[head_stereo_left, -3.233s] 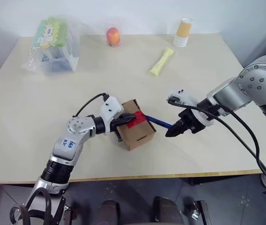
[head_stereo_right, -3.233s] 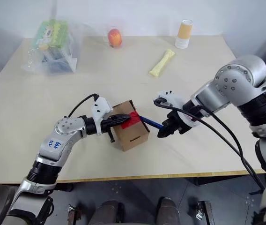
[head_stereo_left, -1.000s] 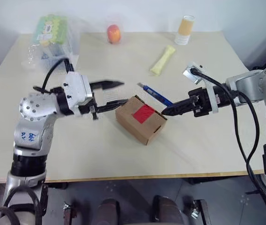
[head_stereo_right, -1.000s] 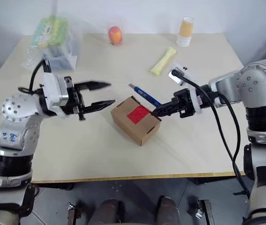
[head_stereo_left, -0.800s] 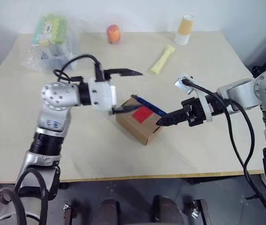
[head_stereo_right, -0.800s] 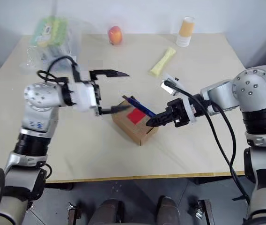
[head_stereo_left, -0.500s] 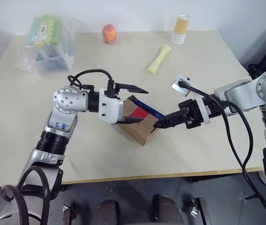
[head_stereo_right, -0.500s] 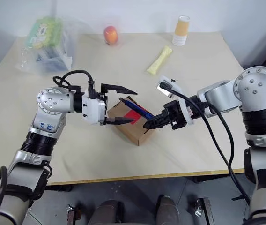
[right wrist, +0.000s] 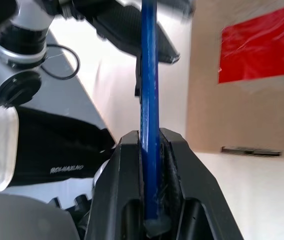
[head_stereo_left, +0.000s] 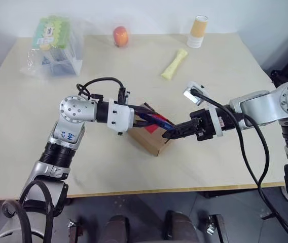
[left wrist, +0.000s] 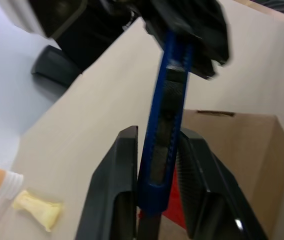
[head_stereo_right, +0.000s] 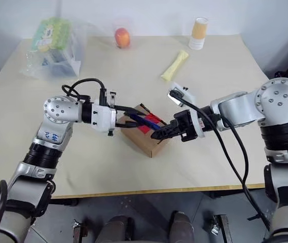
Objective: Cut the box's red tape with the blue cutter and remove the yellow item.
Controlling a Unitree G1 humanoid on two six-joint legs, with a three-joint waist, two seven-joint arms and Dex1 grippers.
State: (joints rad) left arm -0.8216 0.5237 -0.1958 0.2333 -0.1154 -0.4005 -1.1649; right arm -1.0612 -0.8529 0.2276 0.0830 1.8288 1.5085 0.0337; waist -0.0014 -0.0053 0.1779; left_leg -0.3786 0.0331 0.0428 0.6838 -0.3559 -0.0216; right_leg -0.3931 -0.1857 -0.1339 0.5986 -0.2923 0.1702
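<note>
We have the table (head_stereo_left: 27,126) carrying everything; the distant items at its far edge play no part here, so we leave them aside

The box (head_stereo_left: 151,137) sits directly under the blue cutter (head_stereo_left: 156,119), its top face turned up toward the blade line. We judge this placement deliberate: the red tape (right wrist: 262,47) stays reachable from above, and in the right wrist view the tape lies just beside the cutter's shaft, uncut as far as we can see

The blue cutter is held over the box between the two arms. The right gripper (head_stereo_left: 170,133) is clamped on one end; its fingers (right wrist: 127,185) press the shaft from both sides. The left gripper (head_stereo_right: 129,120) brackets the other end, and its fingers (left wrist: 124,170) stand close on either side of the shaft, but we cannot tell whether they are pressing it or just beside it. We read this as a handover or a two-handed regrip to set the blade angle before the cut

Hard to make out: the blade tip, whether the blade is extended, and whether the cutter touches the tape. The yellow item is presumably inside the closed box, below the cutter; nothing confirms it
</note>
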